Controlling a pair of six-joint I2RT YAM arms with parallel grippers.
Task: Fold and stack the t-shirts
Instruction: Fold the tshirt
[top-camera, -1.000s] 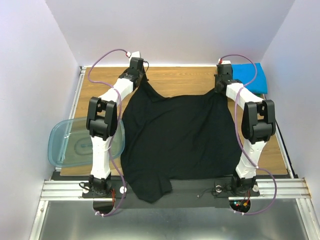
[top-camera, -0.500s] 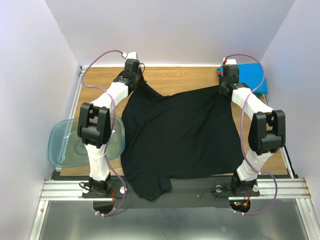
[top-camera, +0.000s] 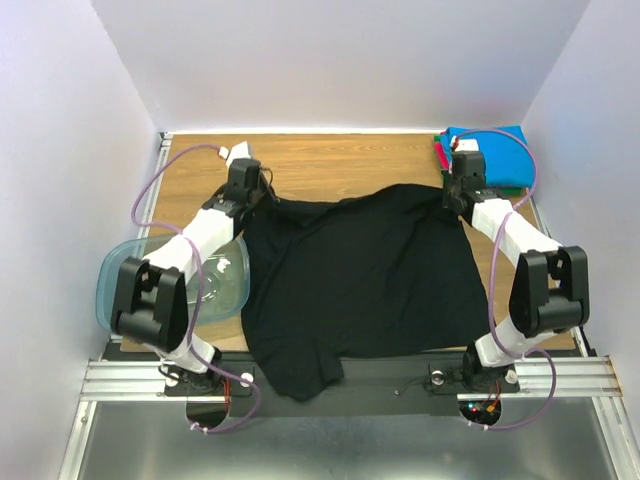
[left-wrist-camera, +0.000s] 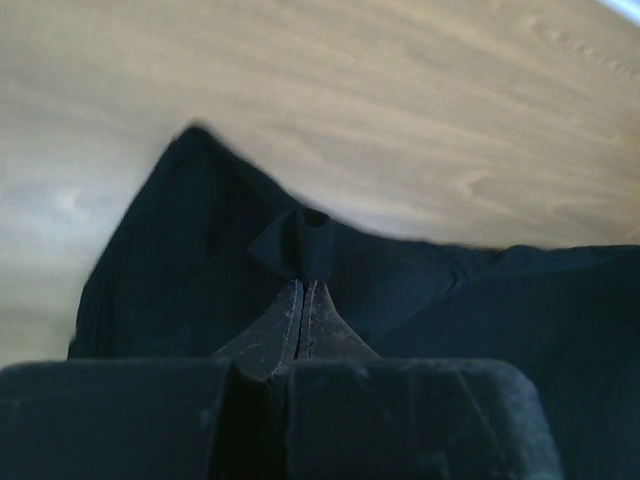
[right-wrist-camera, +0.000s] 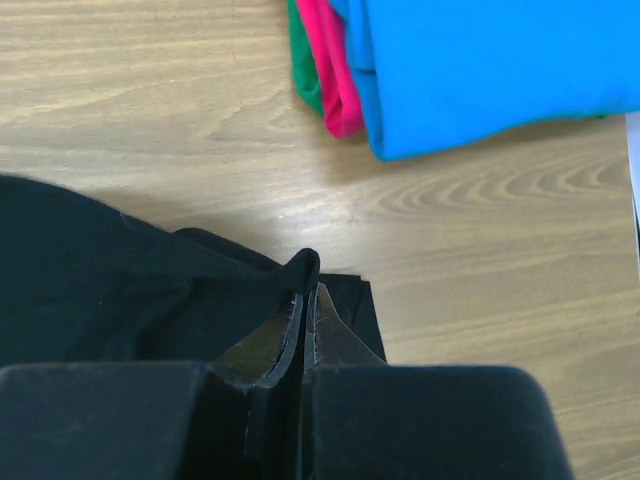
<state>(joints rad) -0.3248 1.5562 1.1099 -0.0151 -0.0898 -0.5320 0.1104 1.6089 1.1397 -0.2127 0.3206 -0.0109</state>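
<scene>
— Black t-shirt (top-camera: 360, 280) spread across the middle of the wooden table (top-camera: 350, 160), with its near hem draped over the 6 o'clock edge in the top view. Who has hold of it?
— Both arms. The left gripper (left-wrist-camera: 305, 292) is clamped on a pinch of the cloth at the shirt's 10 o'clock corner, and a small fold pokes out past the tips.
— And the right gripper (right-wrist-camera: 306, 290)?
— Squeezed tight on the 2 o'clock corner, with a thin edge of cloth caught between its fingers.
— Are those corners off the wood?
— I cannot tell.
— Where are the other shirts?
— Folded in a stack at 1 o'clock, in the far right corner. The blue t-shirt (right-wrist-camera: 480, 60) is on top, and the edges of the red-pink t-shirt (right-wrist-camera: 335, 80) and the green t-shirt (right-wrist-camera: 303, 65) show beneath it. The stack is near the right gripper but apart from the black cloth.
— Anything else?
— A translucent plastic tub (top-camera: 125, 290) at 8 o'clock, overhanging the table's left edge.
</scene>
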